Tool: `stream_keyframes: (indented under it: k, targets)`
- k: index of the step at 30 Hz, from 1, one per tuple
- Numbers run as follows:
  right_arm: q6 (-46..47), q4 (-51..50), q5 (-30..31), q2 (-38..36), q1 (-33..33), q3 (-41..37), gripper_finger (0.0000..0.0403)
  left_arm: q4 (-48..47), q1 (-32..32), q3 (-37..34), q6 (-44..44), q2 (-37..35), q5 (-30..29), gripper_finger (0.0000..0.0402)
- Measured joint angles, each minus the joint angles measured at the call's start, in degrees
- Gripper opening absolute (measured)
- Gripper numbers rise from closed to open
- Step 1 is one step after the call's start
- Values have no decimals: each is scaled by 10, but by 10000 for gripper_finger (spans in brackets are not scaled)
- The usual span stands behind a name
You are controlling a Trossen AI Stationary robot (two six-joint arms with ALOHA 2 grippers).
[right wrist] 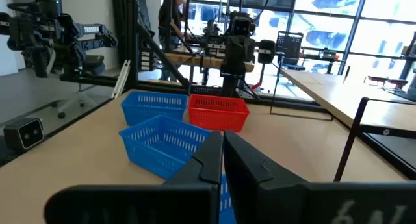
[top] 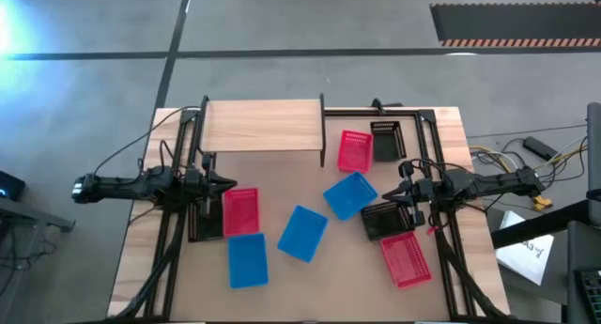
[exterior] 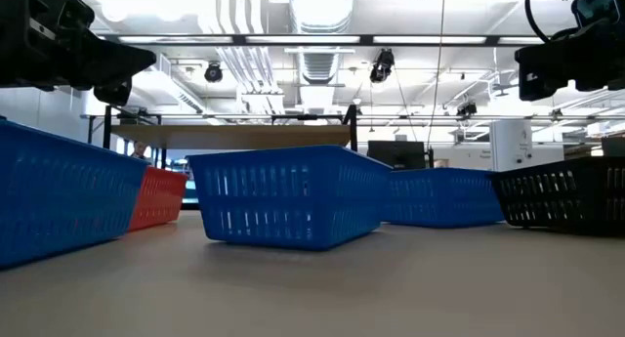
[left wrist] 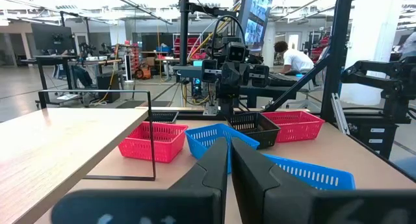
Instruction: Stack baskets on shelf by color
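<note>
Stacking hasn't begun, I'd say: the shelf [top: 263, 125] is bare and every basket sits on the table [top: 310, 286]. I count three blue, three red, two black, the third black hard to make out. Left gripper [top: 231, 182] and right gripper [top: 402, 185] hover at the sides, fingers pressed together, holding nothing. Next move: open and grab the nearest red basket [top: 240, 211].

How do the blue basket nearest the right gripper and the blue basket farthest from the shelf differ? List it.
The blue basket by the right gripper lies turned diagonally; the farthest blue basket lies nearly square to the table. The first sits on the right arm's side, the second on the left's. Both are empty, unstacked.
</note>
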Motion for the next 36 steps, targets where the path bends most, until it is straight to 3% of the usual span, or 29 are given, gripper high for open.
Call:
stream_keyframes:
  k: [26,36]
  targets:
    - [0,0,0,0,0,0,9,3,0,0,4,0,-2,3]
    - [0,0,0,0,0,0,9,128,0,0,-40,0,2,3]
